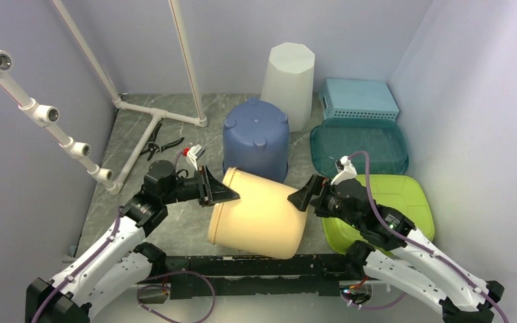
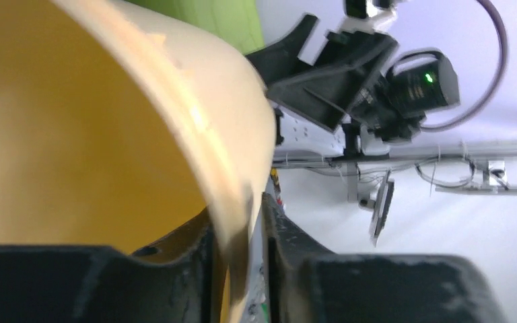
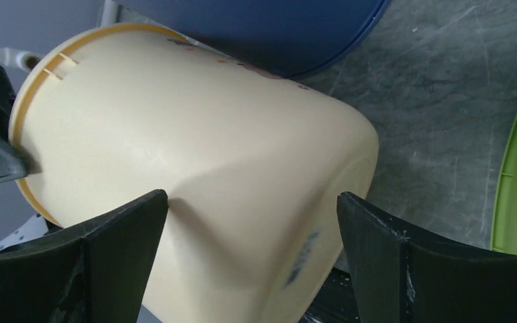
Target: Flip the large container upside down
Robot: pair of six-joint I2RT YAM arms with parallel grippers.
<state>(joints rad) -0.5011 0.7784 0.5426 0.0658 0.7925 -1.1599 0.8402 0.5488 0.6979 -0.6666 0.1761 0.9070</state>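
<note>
The cream container [image 1: 259,215] lies on its side at the table centre, with its rim toward 10 o'clock. The left gripper [image 1: 221,188] straddles the rim closely, but the blurred view does not tell if it pinches. The right gripper [image 1: 301,196], at 3 o'clock, is wide released.

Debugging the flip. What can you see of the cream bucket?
The bucket is smooth cream plastic, round and tapered, yellower inside, with small slots under its rim and a bluish mark near the base. It lies on its side on the table, mouth toward the left arm, not yet inverted. The left gripper is slightly open around its rim wall. The open right gripper straddles the base end, contact unclear. The blue tub is right behind, possibly touching.
</note>
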